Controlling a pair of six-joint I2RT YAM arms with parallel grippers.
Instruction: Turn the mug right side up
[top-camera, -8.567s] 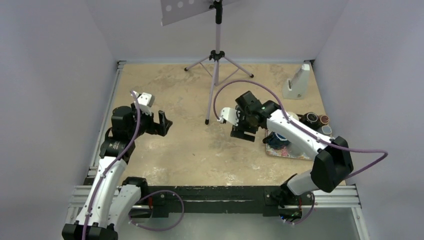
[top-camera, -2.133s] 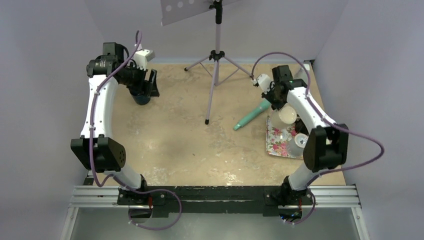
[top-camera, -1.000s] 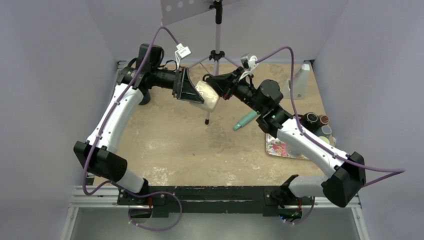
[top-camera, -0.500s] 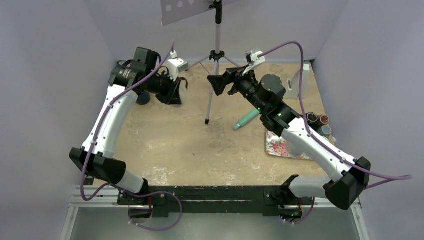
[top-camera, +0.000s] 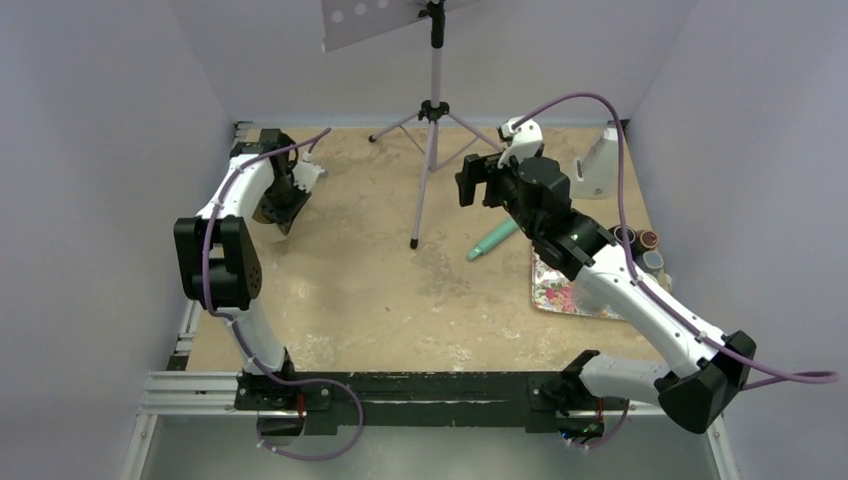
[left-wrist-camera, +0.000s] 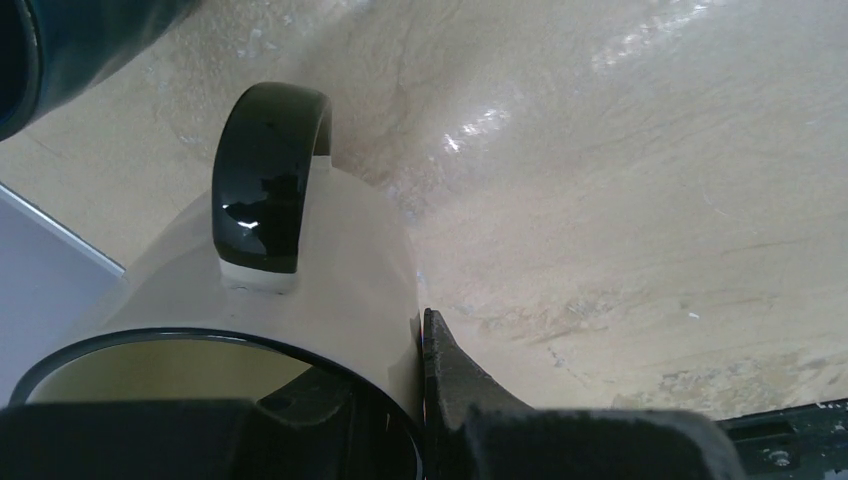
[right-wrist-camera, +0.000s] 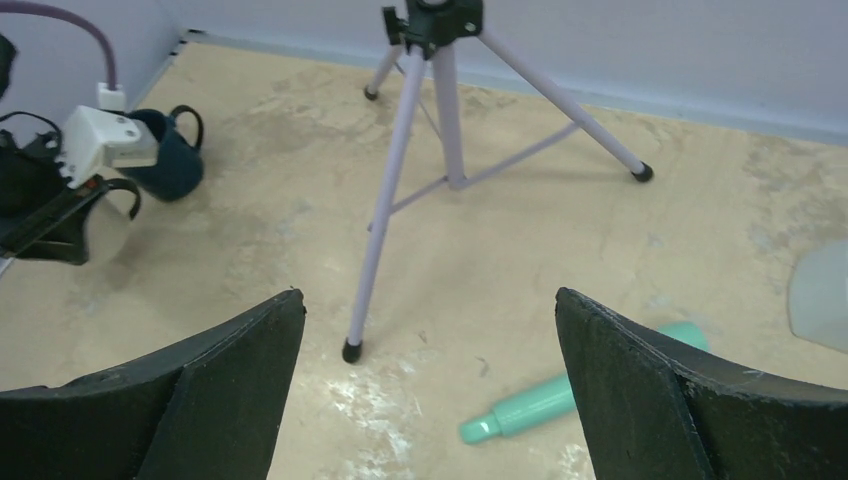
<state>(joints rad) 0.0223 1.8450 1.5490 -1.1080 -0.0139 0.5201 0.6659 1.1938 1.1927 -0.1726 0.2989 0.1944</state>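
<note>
My left gripper (left-wrist-camera: 392, 388): clamped on the wall of the cream mug (left-wrist-camera: 330, 260), one finger (left-wrist-camera: 450, 385) outside, the other inside and mostly hidden. The mug's mouth faces my wrist, with its black handle (left-wrist-camera: 268, 190) beyond. The base is out of sight; I cannot tell whether it rests on anything.
My right gripper (right-wrist-camera: 428, 305): spread wide, empty, beside the tripod (right-wrist-camera: 400, 200).

No lettering, number, brand or sign can be read on anything in view, whether the cream mug (left-wrist-camera: 335, 270), the purple tripod (top-camera: 432, 150), the teal bottle (top-camera: 494, 240) or the floral tray (top-camera: 552, 289).
</note>
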